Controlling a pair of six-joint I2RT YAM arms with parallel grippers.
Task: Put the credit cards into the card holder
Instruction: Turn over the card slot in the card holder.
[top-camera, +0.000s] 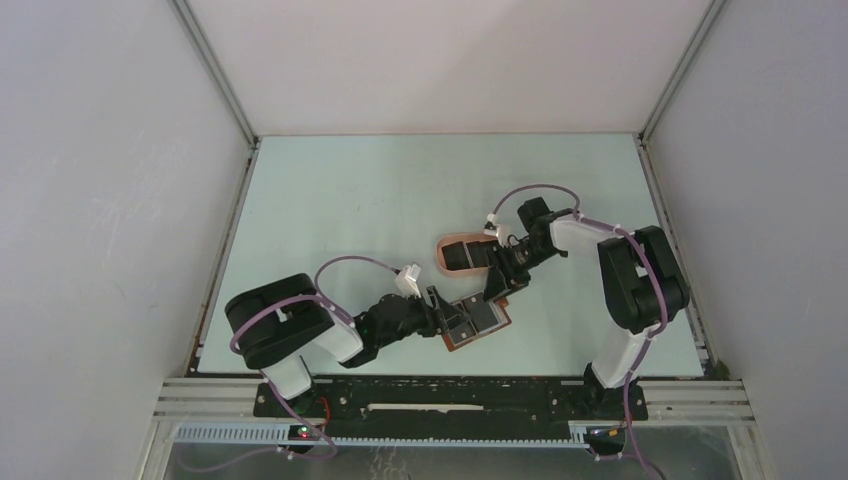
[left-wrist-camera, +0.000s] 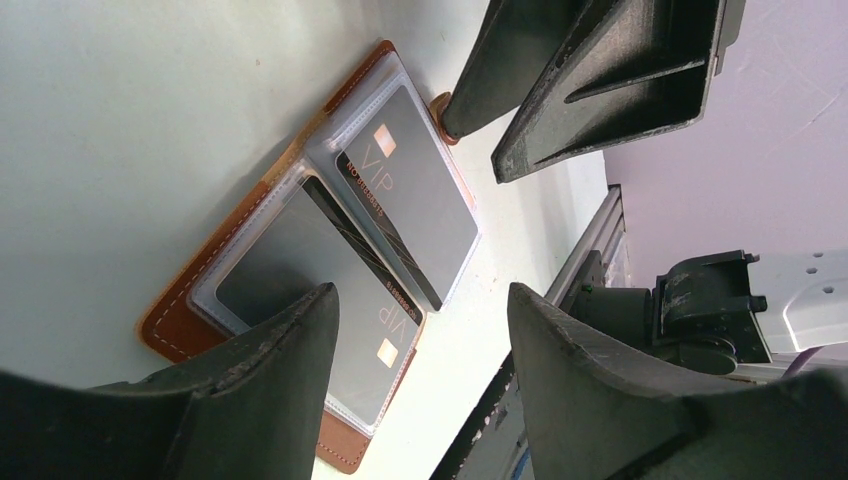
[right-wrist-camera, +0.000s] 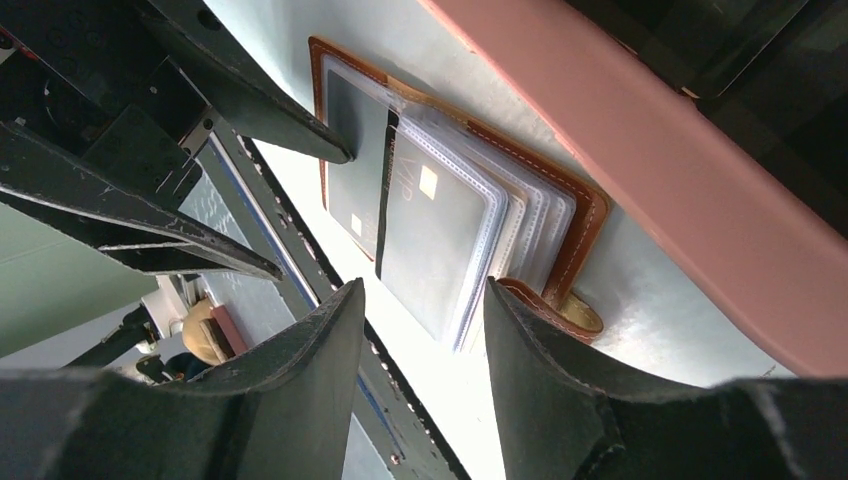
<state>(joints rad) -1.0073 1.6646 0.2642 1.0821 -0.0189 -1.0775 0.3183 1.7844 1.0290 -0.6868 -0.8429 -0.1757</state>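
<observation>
Card holder (left-wrist-camera: 170, 320) lies open, dark credit cards (left-wrist-camera: 410, 195) in its sleeves. Left gripper (left-wrist-camera: 420, 300) is part open; right gripper (right-wrist-camera: 422, 290) too.

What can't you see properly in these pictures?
Inside of the pink tray: the right arm covers part in the top view; the picture edge cuts it off in the right wrist view.
Small print on the black cards: too small in the left wrist view.
Part of the card holder: behind the left end effector's finger, left wrist view.
</observation>
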